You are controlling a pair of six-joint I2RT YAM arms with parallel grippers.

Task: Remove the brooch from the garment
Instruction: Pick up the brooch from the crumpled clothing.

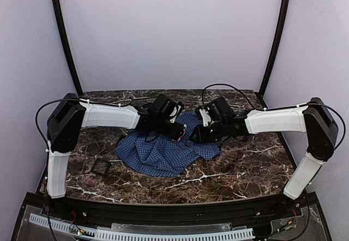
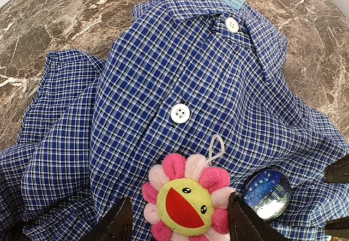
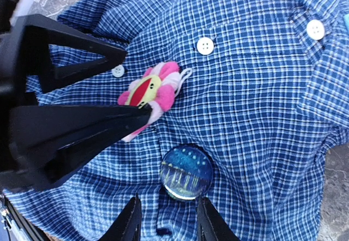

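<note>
Left gripper (image 2: 180,197) - jaws apart, straddling the brooch (image 2: 186,207): one finger clear of it at 9 o'clock, the other brushing the petals at 3. Right gripper (image 3: 168,200) - jaws apart, empty, with a blue glass dome (image 3: 185,171) just beyond at 12. In the left wrist view the brooch sits at 6 o'clock on the garment (image 2: 163,61), under a white button (image 2: 180,113). It looks plush, light and squashy. Best to pinch across the petals, not the thin cord loop (image 2: 217,145) at its 1 o'clock. The soft cloth will likely lift with it.
</note>
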